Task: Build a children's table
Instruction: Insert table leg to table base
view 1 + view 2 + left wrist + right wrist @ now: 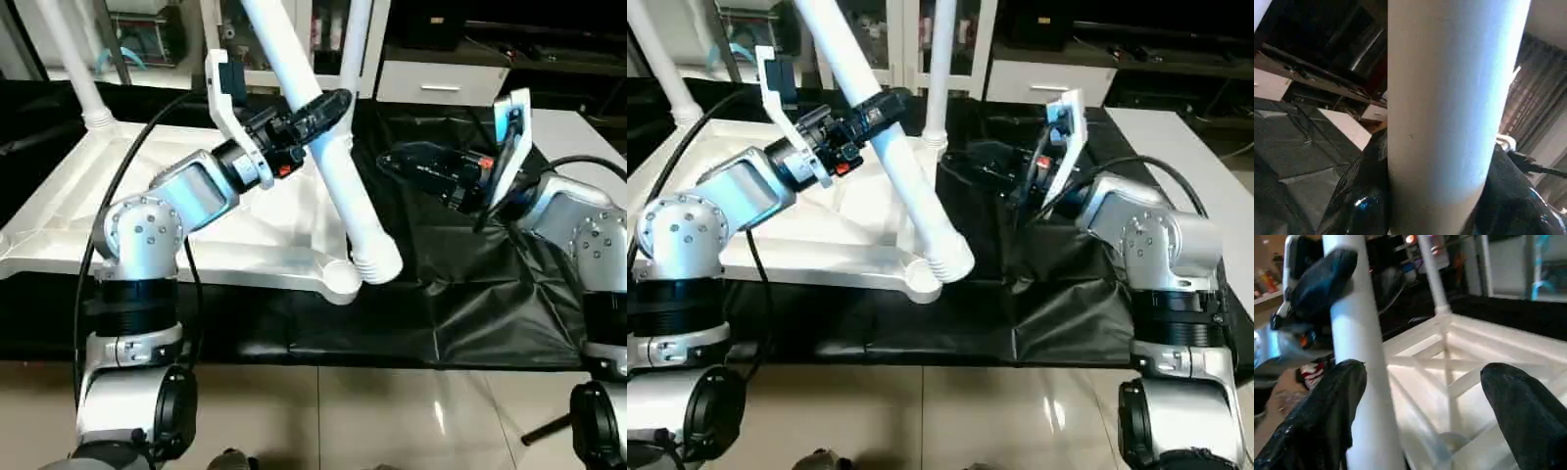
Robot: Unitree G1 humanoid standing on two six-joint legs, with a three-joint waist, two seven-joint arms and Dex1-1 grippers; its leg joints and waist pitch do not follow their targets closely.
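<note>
The children's table top [88,211] lies ribbed side up on the black cloth. My left gripper [318,113] is shut on a long white leg [333,176], which leans steeply; in the left wrist view this leg [1449,98] sits between black fingers [1361,200]. Its ribbed lower end [377,264] is beside the near right corner socket [338,279], tilted and not upright in it. My right gripper [392,162] hangs open just right of the leg, apart from it. In the right wrist view its fingers [1523,411] stand wide, with the leg [1361,382] close to one of them.
One leg [73,69] stands upright in the far left socket and another [940,69] in the far right socket. Black cloth [470,294] covers the work table to the right of the top. Cabinets and shelves line the back, and tiled floor lies below.
</note>
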